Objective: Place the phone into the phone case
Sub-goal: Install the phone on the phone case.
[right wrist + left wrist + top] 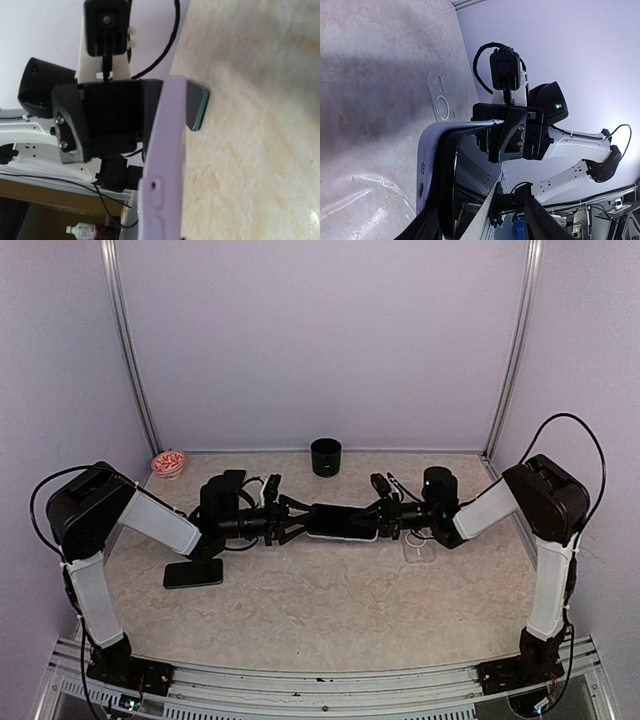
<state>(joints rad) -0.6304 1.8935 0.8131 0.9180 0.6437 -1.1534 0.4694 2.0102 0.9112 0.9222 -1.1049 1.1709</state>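
Observation:
A black-screened phone [340, 518] sits inside a lilac phone case [335, 535], held off the table between both arms. In the left wrist view the screen [470, 175] is glossy and the case [426, 157] wraps its back. My left gripper [290, 523] stands open around the left end [477, 210]; one finger is by the case back, the other clear of the screen. My right gripper [378, 522] is shut on the right end. In the right wrist view the case edge [167, 150] runs down the frame and hides the fingers.
A dark flat slab like a second phone [193, 573] lies on the table at the left, also in the right wrist view [197, 107]. A clear case [420, 545] lies below the right gripper. A black cup [325, 456] and a small red-and-white bowl [168, 462] stand at the back.

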